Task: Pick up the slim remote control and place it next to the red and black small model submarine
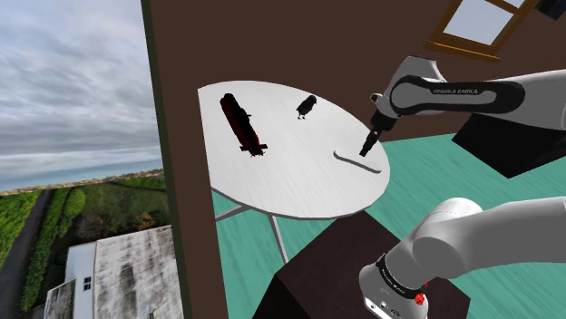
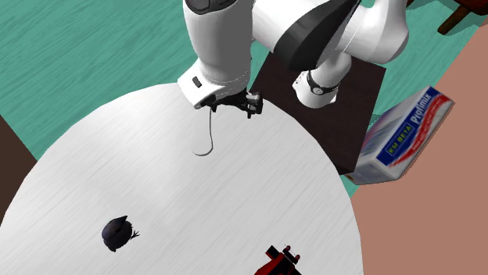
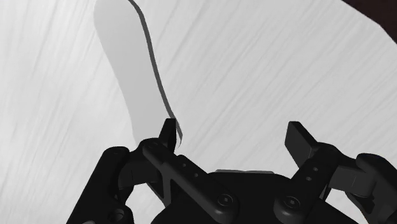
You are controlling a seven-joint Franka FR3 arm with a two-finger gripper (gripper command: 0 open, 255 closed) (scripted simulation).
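Note:
The slim remote (image 1: 352, 160) is a pale, gently curved strip with a dark edge, lying flat on the round white table (image 1: 290, 186) near the rim closest to the stand. My gripper (image 1: 367, 149) hangs just above its end, fingers open. In the wrist view the remote (image 3: 127, 70) stretches away from one fingertip (image 3: 167, 133); its near end lies at that finger, not between the two. The gap at my gripper (image 3: 234, 137) holds only bare table. The red and black submarine (image 1: 240, 122) lies across the table's far side. In the second exterior view my gripper (image 2: 235, 104) stands over the remote (image 2: 209, 139).
A small dark bird-like figure (image 1: 307, 106) stands between the submarine and the remote. A white, blue and red box (image 2: 403, 131) lies on the floor beside the dark stand (image 2: 344, 101). The submarine's tip (image 2: 278, 262) shows at the table's edge. A brown wall edge (image 1: 168, 154) borders the table.

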